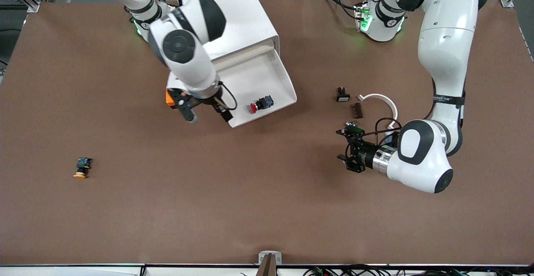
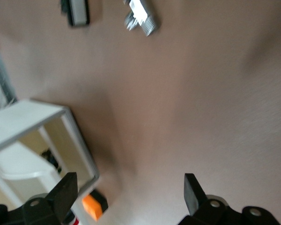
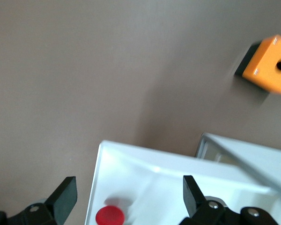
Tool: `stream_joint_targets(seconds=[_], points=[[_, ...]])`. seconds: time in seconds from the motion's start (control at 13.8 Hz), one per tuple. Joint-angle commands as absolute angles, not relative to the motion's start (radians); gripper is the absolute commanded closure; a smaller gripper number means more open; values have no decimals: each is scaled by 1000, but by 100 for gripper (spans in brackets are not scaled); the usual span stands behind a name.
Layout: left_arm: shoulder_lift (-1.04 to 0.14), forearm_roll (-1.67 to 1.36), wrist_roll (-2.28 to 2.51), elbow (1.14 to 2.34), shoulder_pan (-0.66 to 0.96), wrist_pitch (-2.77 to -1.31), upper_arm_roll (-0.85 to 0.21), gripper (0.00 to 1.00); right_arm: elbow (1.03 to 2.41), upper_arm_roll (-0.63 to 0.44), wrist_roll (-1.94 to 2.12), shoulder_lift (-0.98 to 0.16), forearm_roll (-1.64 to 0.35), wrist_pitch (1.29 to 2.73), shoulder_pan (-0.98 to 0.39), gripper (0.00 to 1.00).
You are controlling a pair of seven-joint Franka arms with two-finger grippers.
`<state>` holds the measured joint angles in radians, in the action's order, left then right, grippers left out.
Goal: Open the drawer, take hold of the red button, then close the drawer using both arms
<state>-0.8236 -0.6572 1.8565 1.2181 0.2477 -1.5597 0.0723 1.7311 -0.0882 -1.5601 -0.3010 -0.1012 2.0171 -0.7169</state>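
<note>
The drawer (image 1: 267, 74) is pulled out of the white cabinet (image 1: 246, 17) toward the front camera. The button (image 1: 260, 103), with its red cap, lies in the drawer near the front lip. My right gripper (image 1: 207, 116) is open and empty, over the drawer's front corner at the right arm's end. In the right wrist view the red cap (image 3: 109, 216) shows in the drawer (image 3: 150, 183) between the open fingers of the right gripper (image 3: 129, 194). My left gripper (image 1: 343, 145) is open and empty, well above bare table, apart from the drawer. It faces the cabinet (image 2: 33, 140) in the left wrist view.
A small orange box (image 1: 170, 98) sits beside the drawer under the right wrist. An orange-capped button (image 1: 82, 167) lies toward the right arm's end. A black switch (image 1: 342, 95), a brown piece (image 1: 358, 110) and a white curved piece (image 1: 381, 99) lie near the left arm.
</note>
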Motion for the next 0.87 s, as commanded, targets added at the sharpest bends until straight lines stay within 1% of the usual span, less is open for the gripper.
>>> stream_joint_targets(seconds=[0.0,0.22,0.36,0.51,0.8], points=[[-799,-504,1772,1224,250,-1555,86,0,1718,-106,-1673,-331,-97,2040,-771,0],[-799,-214,1714,1221,313,-1562,81,0,1689,-106,-1750,-354,-95,2042,-817,0],[-772,-89,1655,1226,339,-1560,78,0,1675,-106,-1773,-374,-92,2043,-839,0],[-769,-84,1638,1226,342,-1559,75,0,1652,-107,-1801,-403,-87,2046,-860,0],[-752,-71,1418,1223,376,-1641,83,0,1605,-107,-1836,-471,-77,2074,-893,0]])
